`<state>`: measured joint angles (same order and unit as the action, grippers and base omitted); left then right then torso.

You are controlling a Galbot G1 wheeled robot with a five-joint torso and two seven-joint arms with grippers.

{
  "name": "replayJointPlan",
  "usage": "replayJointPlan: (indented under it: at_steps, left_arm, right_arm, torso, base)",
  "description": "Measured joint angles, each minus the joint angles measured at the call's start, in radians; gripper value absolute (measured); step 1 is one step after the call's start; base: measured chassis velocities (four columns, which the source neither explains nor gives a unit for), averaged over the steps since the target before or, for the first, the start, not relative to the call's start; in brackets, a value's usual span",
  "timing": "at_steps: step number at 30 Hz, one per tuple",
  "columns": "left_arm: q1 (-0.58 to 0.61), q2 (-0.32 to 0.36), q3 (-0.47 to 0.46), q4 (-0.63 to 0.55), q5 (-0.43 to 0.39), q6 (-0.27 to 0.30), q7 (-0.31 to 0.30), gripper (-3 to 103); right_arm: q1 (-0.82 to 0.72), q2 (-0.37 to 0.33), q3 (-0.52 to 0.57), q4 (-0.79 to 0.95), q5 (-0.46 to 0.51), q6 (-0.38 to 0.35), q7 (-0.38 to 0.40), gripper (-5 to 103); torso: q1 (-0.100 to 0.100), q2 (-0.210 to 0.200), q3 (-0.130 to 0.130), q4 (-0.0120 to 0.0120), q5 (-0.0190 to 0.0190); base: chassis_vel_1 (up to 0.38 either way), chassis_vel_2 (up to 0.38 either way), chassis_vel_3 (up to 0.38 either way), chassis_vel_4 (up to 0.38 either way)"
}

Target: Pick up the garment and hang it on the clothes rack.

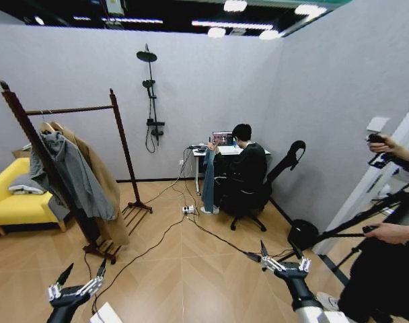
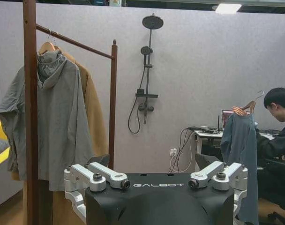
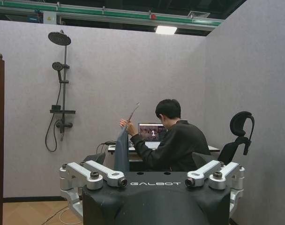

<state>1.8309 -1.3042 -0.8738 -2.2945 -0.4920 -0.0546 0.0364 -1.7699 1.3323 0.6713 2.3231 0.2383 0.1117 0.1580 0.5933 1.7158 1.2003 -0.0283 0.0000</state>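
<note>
The garment [image 1: 208,179], long and blue-green, hangs from a wooden hanger held up by a seated person's hand at the far desk; it shows too as the garment [image 2: 239,150] and the garment [image 3: 122,151]. The clothes rack [image 1: 73,110], dark reddish-brown, stands at the left with a grey hooded jacket [image 1: 66,171] and a tan coat [image 1: 103,182] on its crossbar [image 2: 73,43]. My left gripper [image 1: 85,268] and right gripper [image 1: 278,247] hover low in front of me, both open and holding nothing, far from the garment. Its spread fingers [image 2: 107,176] show in the left wrist view.
A yellow sofa [image 1: 8,202] stands behind the rack. Cables [image 1: 191,225] run across the wooden floor between me and the desk [image 1: 199,152]. An office chair [image 1: 248,202] holds the seated person. A black tripod [image 1: 366,232] leans in at the right.
</note>
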Motion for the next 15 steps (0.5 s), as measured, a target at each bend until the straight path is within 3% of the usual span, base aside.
replayJointPlan:
  at_steps: [15]
  left_arm:
    - [0.0,0.0,0.0,0.0,0.0,0.0,0.0,100]
  right_arm:
    - [0.0,0.0,0.0,0.0,0.0,0.0,0.0,100]
  torso:
    - [0.0,0.0,0.0,0.0,0.0]
  base:
    - [0.0,0.0,0.0,0.0]
